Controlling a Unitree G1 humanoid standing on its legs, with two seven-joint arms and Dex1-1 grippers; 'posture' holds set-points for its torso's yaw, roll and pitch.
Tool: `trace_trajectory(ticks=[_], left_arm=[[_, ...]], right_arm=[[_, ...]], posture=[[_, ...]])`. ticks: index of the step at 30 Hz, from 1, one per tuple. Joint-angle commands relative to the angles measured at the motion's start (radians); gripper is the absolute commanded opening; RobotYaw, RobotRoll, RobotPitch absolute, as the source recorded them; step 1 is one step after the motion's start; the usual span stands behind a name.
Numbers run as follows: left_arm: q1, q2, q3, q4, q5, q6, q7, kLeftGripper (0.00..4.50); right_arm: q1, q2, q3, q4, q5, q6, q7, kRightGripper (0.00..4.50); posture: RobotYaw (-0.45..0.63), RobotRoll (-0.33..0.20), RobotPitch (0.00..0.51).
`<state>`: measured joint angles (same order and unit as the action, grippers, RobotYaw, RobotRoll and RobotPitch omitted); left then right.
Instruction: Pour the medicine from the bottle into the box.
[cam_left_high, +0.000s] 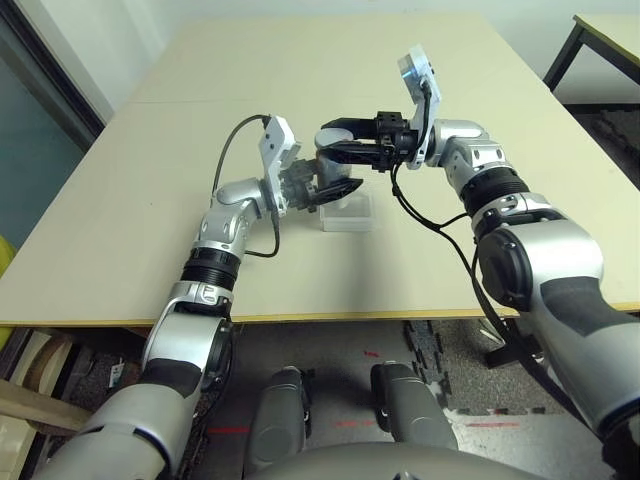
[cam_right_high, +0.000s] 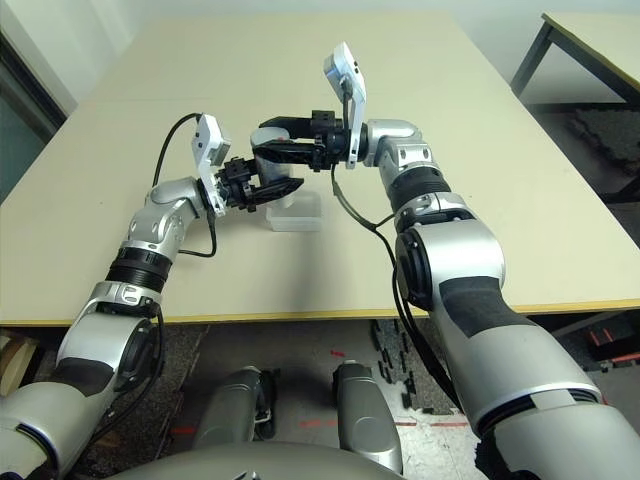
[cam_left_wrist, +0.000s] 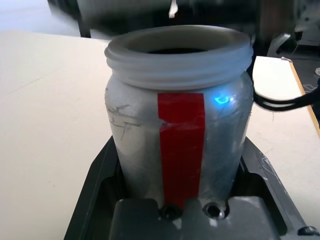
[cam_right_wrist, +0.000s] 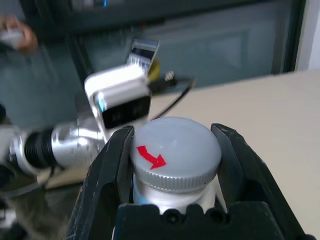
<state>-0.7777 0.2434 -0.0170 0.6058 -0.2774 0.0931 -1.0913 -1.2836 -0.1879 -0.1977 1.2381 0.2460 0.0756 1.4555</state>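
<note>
The pour has not started, but the opening step looks finished or nearly so. The left hand (cam_left_high: 324, 190) is clamped on the bottle (cam_left_wrist: 180, 145), one finger on each side of the body near its base. From the left wrist, the wide threaded mouth stands bare, pointing away from the palm. The right hand (cam_right_wrist: 172, 134) is clamped on the grey cap (cam_right_wrist: 175, 147), with a finger on each side of its ribbed edge. It sits just beyond and slightly above the left hand. Something pale shows right under the cap from the right wrist, so I cannot say for sure how far the cap has come away from the mouth.

The box (cam_left_high: 350, 213) lies on the table (cam_left_high: 450, 80) directly below both hands, just past the left fingertips, untouched by either. I can make out nothing in it. The medicine itself is not visible. The bottle's inside reads only as dark, so I judge the medicine is still in there.

What is left is to get the cap out of the way, bring the mouth over the box and tip the bottle. Since the pellet is tiny, the mouth should be low and well within the box's rim before tipping.
</note>
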Motion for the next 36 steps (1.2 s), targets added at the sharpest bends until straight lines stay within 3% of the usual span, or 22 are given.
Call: trace_trajectory(ticks=[1, 11, 22, 36], left_arm=[[-0.007, 0.002, 0.002, 0.005, -0.002, 0.004, 0.005, 2.65], [-0.007, 0.002, 0.007, 0.013, -0.004, 0.002, 0.016, 2.65], [-0.008, 0.01, 0.019, 0.02, -0.004, -0.001, 0.027, 2.65], [-0.019, 0.01, 0.027, 0.039, -0.004, -0.008, 0.035, 2.65]], right_arm=[[-0.026, -0.016, -0.046, -0.016, 0.049, 0.047, -0.013, 2.58], [-0.005, -0.058, -0.073, -0.02, 0.06, 0.057, -0.104, 2.58], [0.053, -0.142, -0.064, -0.019, 0.001, 0.013, -0.394, 2.58], [0.163, -0.235, -0.036, -0.061, -0.048, 0.047, -0.587, 2.58]], posture=[[-0.15, 0.0, 0.088], [-0.15, 0.0, 0.091], [-0.15, 0.0, 0.095], [-0.17, 0.0, 0.112]])
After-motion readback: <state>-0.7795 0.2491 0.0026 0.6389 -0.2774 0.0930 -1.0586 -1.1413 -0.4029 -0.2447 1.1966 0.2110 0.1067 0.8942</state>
